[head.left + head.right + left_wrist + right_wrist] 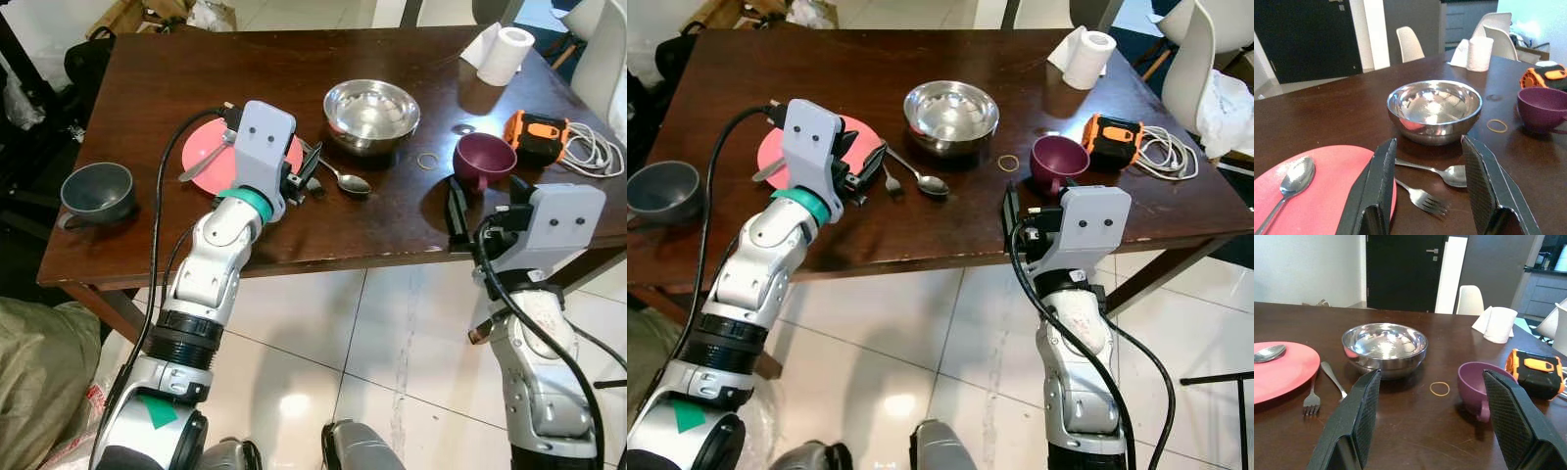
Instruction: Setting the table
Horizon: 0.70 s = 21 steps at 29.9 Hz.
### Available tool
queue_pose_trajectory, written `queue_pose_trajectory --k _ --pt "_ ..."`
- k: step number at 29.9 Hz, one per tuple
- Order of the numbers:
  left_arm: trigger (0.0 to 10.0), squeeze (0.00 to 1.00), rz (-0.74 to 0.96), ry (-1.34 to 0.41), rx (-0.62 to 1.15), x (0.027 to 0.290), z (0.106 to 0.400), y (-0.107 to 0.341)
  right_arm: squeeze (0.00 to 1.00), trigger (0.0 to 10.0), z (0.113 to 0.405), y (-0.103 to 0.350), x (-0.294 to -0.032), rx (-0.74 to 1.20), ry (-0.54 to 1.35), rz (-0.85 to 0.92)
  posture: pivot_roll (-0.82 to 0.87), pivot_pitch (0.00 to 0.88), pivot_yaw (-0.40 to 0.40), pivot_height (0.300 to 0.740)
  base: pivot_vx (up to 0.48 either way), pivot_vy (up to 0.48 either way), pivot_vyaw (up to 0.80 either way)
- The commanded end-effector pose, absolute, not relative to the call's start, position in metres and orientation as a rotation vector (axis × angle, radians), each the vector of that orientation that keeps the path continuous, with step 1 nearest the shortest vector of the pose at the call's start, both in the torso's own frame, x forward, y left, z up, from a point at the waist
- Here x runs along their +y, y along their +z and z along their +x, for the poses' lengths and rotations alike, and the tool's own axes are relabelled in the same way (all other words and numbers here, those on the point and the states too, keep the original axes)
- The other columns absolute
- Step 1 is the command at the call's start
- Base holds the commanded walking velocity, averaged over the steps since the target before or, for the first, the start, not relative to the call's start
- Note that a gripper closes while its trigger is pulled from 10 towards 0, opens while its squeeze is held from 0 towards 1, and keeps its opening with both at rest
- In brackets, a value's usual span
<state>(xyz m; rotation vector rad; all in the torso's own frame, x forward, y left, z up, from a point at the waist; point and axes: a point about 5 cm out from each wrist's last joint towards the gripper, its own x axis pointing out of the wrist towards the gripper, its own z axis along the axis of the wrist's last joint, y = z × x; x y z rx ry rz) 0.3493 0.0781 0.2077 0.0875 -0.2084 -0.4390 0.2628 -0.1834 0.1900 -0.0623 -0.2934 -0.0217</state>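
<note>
Hovering over table edge: left gripper, fingers spread wide, empty, just above fork and spoon lying beside pink plate. Right gripper likewise wide, empty, near purple cup. Fork likely light, stiff, slippery, lying flat; best pinched across handle.

a dark brown wooden table stands on a floor of pale glossy tiles with thin grey joints, and the tiles reflect the light. behind the table there are white chairs, a black door with a metal handle, a white wall beside it and a grey wall. at the far right are grey cabinets. a green-brown sack lies on the floor at the left.
</note>
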Motion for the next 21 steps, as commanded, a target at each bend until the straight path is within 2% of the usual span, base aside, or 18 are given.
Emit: queue_pose_trajectory --k 1,21 --pt "10.0 0.0 0.093 -0.44 -0.189 0.0772 0.3492 0.2024 0.0 10.0 0.2626 0.1881 -0.1867 -0.279 -0.028 -0.052 -0.08 0.0 0.027 0.74 0.0 0.0 -0.8" --pt "10.0 0.0 0.091 -0.436 -0.19 0.0767 0.35 0.2026 0.0 10.0 0.2636 0.1892 -0.1861 -0.281 -0.023 -0.055 -0.08 0.0 0.025 0.74 0.0 0.0 -0.8"
